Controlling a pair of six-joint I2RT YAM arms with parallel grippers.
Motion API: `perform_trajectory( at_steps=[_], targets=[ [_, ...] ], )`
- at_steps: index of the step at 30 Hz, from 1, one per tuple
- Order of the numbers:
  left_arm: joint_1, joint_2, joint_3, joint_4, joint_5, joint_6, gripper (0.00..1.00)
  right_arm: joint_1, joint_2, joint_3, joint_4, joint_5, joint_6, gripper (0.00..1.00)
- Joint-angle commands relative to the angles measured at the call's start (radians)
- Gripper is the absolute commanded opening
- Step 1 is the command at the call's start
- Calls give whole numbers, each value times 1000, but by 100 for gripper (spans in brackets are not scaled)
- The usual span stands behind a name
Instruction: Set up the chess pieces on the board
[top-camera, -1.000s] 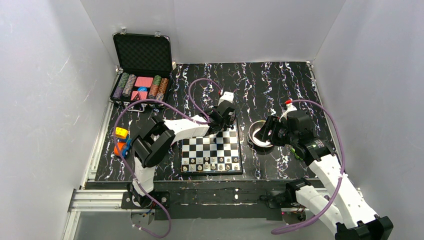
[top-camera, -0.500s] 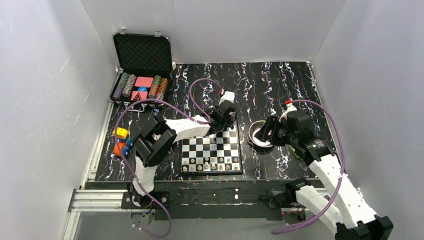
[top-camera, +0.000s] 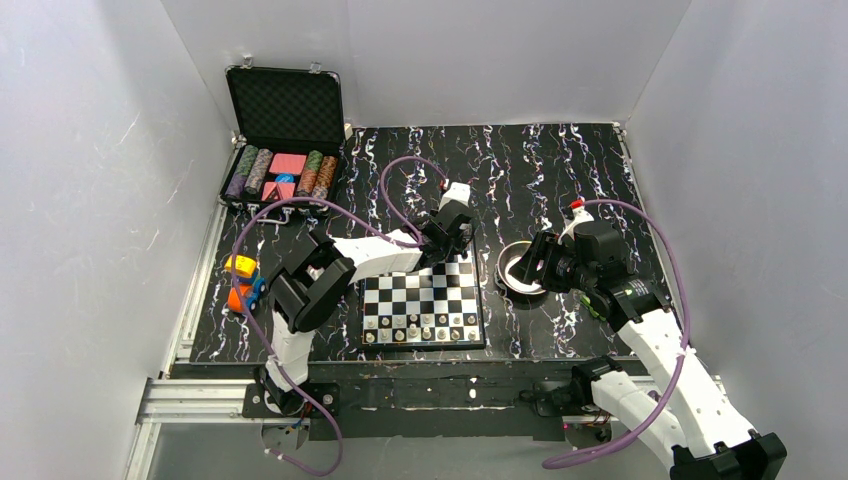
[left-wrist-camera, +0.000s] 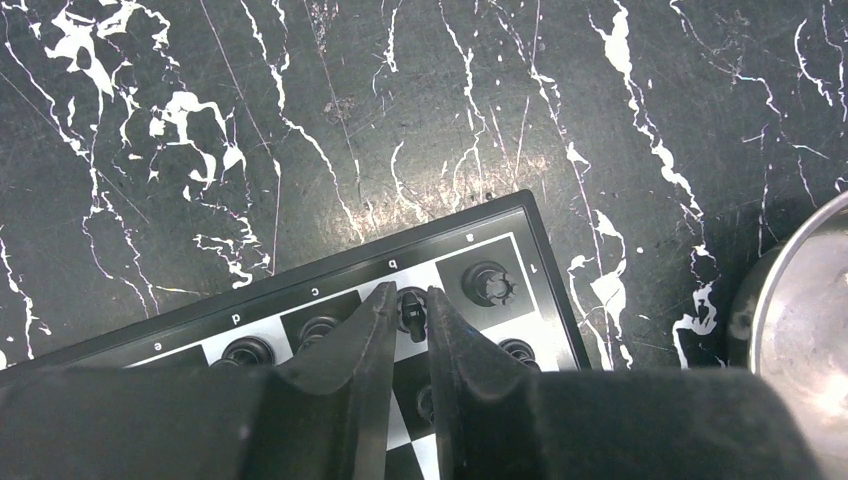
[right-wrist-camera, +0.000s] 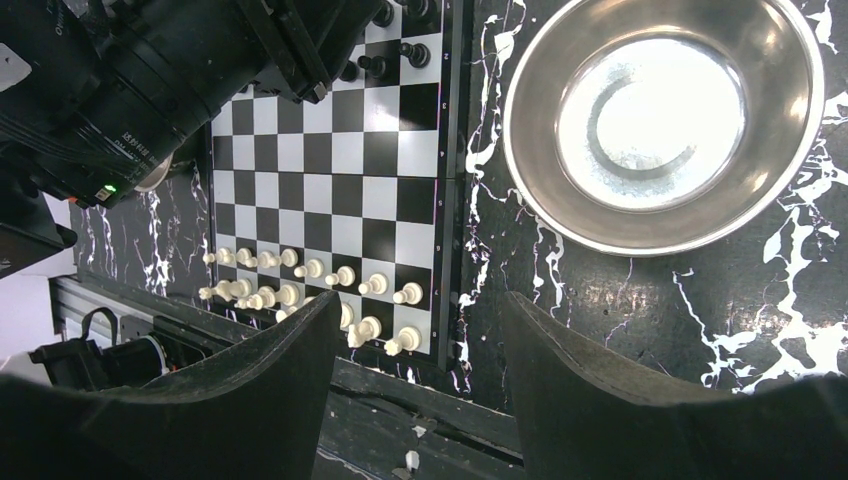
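Left tool (left-wrist-camera: 408, 292) narrowly straddles a black piece (left-wrist-camera: 412, 312) on the board (left-wrist-camera: 440, 232)'s far row — gripping or not, I can't tell. Placing step, I judge; next I'd open and lift straight up, since the neighbouring pieces (left-wrist-camera: 487, 285) stand close.

The right gripper (right-wrist-camera: 420, 310) is hanging above the black marbled table (right-wrist-camera: 700, 300), its fingers (right-wrist-camera: 250, 400) spread wide with nothing between them. Below, the pale chess pieces (right-wrist-camera: 345, 275) are standing in two rows along the board (right-wrist-camera: 380, 150)'s near edge. The left arm (right-wrist-camera: 150, 90) is reaching over the far rows, where black pieces (right-wrist-camera: 410, 50) are standing. A steel bowl (right-wrist-camera: 545, 175) is sitting just beside the board.
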Motion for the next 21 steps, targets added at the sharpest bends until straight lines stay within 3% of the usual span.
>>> perform_trajectory(
  at_steps=[1, 21],
  targets=[
    [-2, -6, 22, -12, -20, 12, 19, -5, -17, -9, 12, -19, -4, 68],
    [-2, -84, 60, -34, -26, 26, 26, -6, -26, -16, 18, -26, 7, 68]
  ],
)
